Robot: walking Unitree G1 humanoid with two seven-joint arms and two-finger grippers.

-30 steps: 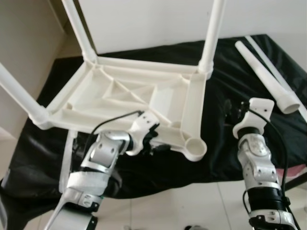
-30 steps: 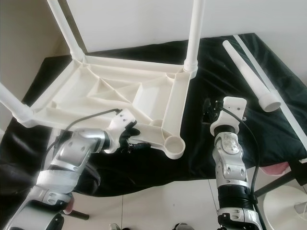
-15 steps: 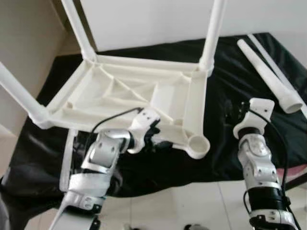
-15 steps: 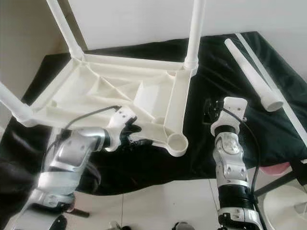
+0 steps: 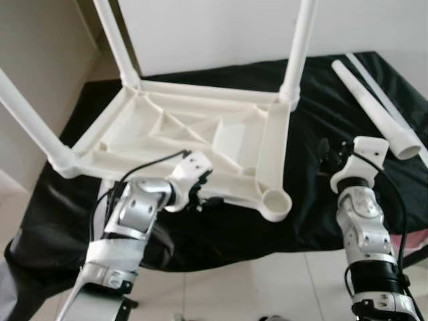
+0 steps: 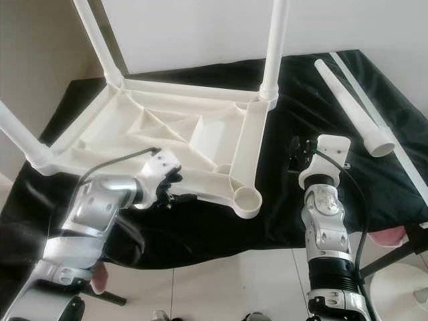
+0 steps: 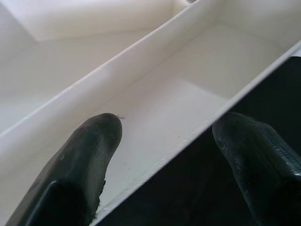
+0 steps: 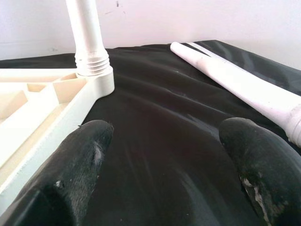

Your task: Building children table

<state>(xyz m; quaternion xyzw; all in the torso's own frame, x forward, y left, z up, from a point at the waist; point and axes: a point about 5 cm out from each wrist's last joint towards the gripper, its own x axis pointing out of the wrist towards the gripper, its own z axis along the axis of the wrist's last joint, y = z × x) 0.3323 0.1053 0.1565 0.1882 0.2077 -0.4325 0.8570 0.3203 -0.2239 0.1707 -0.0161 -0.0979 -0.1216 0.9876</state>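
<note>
The white plastic table top [image 5: 174,134] lies upside down on a black cloth [image 5: 321,100]. Three white legs stand up from its corners, one of them the far right leg [image 5: 298,47]. The near right corner socket [image 5: 275,199] is empty. A loose white leg [image 5: 374,110] lies on the cloth at the right. My left gripper [image 5: 199,192] is open at the table's near rim [image 7: 188,136], one finger [image 7: 89,155] inside the rim and the other over the cloth. My right gripper [image 5: 326,152] is open, low over the cloth between the table and the loose leg [image 8: 235,80].
A flat white strip [image 5: 384,87] lies beside the loose leg near the cloth's right edge. A white wall [image 5: 214,27] rises behind the cloth. Pale tiled floor [image 5: 267,287] lies in front, with a white round object [image 6: 401,287] at the lower right.
The view has shifted a little. My left gripper has slid slightly left along the near rim, away from the empty socket. The right arm holds its place.
</note>
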